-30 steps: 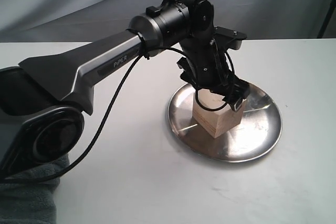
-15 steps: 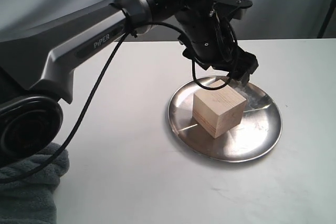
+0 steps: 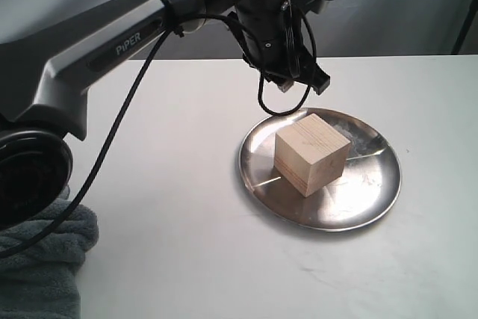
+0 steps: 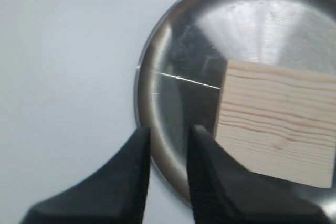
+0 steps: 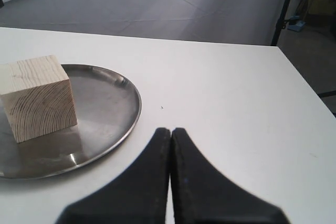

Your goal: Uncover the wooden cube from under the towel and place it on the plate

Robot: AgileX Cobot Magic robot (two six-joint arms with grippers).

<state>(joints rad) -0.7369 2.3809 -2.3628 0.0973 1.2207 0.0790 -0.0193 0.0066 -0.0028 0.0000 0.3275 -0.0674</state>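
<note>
The wooden cube rests uncovered on the steel plate, nearer the plate's left side. My left gripper hangs above the plate's far-left rim, clear of the cube. In the left wrist view the cube lies on the plate, and the left gripper stands open by a narrow gap with nothing between its fingers. My right gripper is shut and empty over bare table, to the side of the plate and cube. The blue-grey towel lies bunched at the near left corner.
The left arm stretches across the left half of the white table, with a cable looping below it. A grey cloth backdrop stands behind. The table's edge and a dark stand show in the right wrist view.
The left gripper has let go of the cube, risen and drawn back toward the far left of the plate. The cube stays on the plate.
</note>
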